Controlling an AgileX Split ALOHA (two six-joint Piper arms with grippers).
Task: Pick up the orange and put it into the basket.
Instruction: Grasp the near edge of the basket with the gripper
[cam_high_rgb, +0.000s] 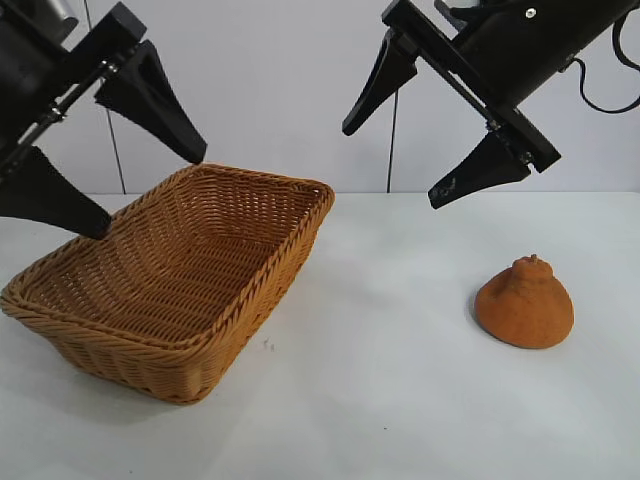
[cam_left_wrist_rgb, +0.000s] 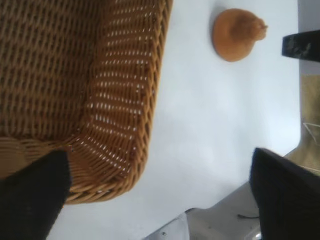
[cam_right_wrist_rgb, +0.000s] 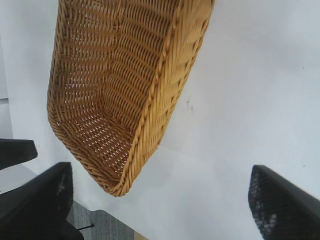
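The orange (cam_high_rgb: 524, 303), a dull orange-brown dome with a knobby nub on top, sits on the white table at the right, well apart from the basket. The tan wicker basket (cam_high_rgb: 150, 365) stands at the left with nothing inside it. My left gripper (cam_high_rgb: 150, 192) hangs open above the basket's far left side. My right gripper (cam_high_rgb: 392, 167) hangs open in the air above the table, between the basket and the orange, higher than the fruit and to its left. The left wrist view takes in the basket's corner (cam_left_wrist_rgb: 145, 100) and the orange (cam_left_wrist_rgb: 235, 34) beyond the open left gripper (cam_left_wrist_rgb: 160, 200). In the right wrist view the basket (cam_right_wrist_rgb: 165, 75) lies beyond the open right gripper (cam_right_wrist_rgb: 160, 200); the orange is out of that view.
The white table (cam_high_rgb: 380, 400) runs between basket and orange. Its far edge meets a pale wall. The table's edge and the floor below show in the right wrist view (cam_right_wrist_rgb: 100, 225).
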